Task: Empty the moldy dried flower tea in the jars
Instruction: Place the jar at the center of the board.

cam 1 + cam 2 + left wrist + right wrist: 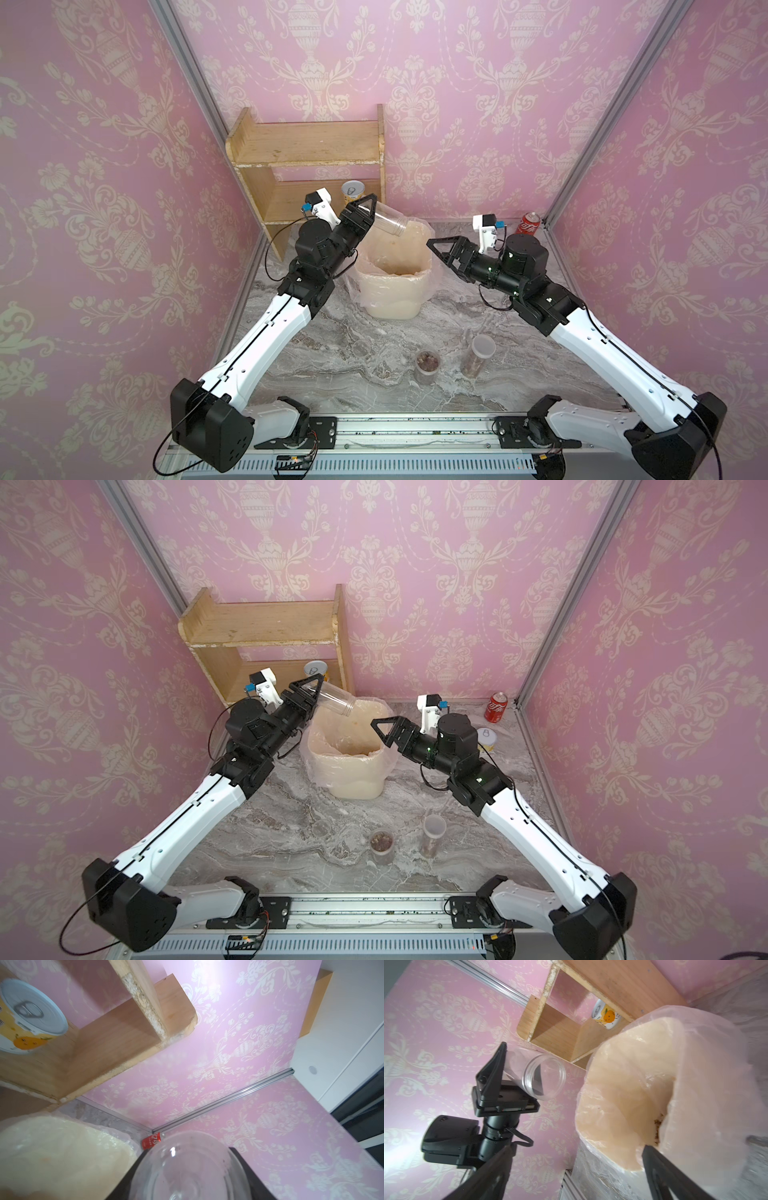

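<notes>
The tea (656,1132) showed as a dark clump down inside the bin (395,303). More of it sat in the short open jar (428,365) and the tall lidded jar (480,353), near each other on the table (332,332). The third jar (390,224) looked empty. My left pincer (365,219) was clamped on its closed end, holding it tilted mouth-down over the bin's far rim. My right pincer (441,254) stood wide open with nothing in it, just beside the bin's loose bag (708,1047). I judged that smooth plastic gripped so near its bottom could slide free into the bin. Late crumbs could also fall outside, since the mouth hung near the edge, and my open pincer could snag the bag.
</notes>
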Tool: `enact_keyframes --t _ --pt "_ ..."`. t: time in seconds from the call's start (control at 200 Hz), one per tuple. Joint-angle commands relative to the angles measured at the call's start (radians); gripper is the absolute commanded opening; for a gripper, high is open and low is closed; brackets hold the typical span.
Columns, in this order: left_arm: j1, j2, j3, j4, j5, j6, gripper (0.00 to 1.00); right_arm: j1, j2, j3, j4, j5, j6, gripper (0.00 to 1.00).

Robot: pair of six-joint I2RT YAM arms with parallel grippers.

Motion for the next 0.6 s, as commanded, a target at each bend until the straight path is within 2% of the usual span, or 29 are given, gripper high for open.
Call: enact_keyframes --t 0.0,0.12,0.335,0.595 --pt "0.007 -0.007 -0.03 0.162 0.062 -0.222 0.12 0.023 0.044 0.069 0.141 -0.009 0.081 1.0" --pt "0.007 -0.004 -0.049 0.199 0.075 -0.291 0.12 0.037 0.094 0.112 0.193 -0.013 0.099 1.0" --pt "0.007 -0.005 -0.057 0.221 0.089 -0.325 0.12 0.051 0.169 0.168 0.218 -0.023 0.123 0.99" --pt "0.007 0.005 -0.066 0.218 0.107 -0.325 0.12 0.075 0.242 0.24 0.229 -0.036 0.132 0.91"
